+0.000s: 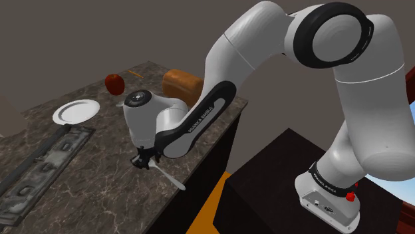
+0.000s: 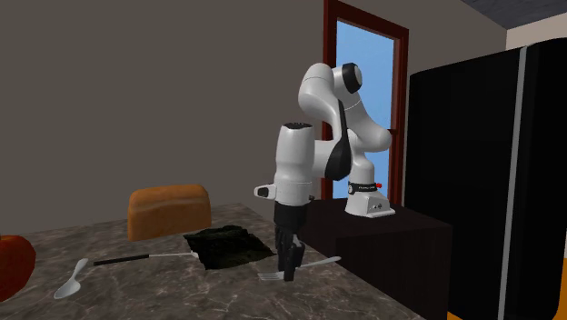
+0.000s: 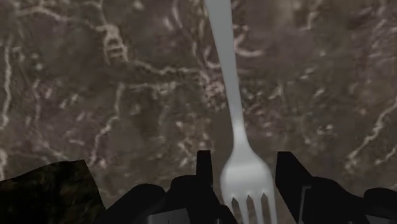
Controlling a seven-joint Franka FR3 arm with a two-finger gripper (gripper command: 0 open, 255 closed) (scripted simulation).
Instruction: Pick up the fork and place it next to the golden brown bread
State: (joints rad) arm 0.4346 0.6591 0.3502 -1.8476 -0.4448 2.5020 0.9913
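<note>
One fork (image 2: 302,266) lies flat on the dark marbled counter (image 1: 100,183), well apart from the single golden-brown loaf of bread (image 2: 168,211). In the second exterior view it lies to the right of the loaf and nearer the camera, with one dark mat (image 2: 227,247) between the two. The one claw (image 3: 243,156) points down at the counter over the fork's tined end. Its two fingers (image 3: 203,167) stand apart on either side of the fork's head, with a thin strip of counter visible on each side, so the claw is part-open and holds nothing. The fork's handle runs straight away from the claw. In the shoulder view the handle (image 1: 167,177) points toward the counter's edge, away from the loaf (image 1: 181,83). One spoon (image 2: 71,284) lies in front of the loaf, toward the second exterior view's left. One red apple (image 1: 114,83) sits near the loaf on the shoulder view's left, and one white plate (image 1: 76,112) lies beyond the apple, farther from the loaf.
</note>
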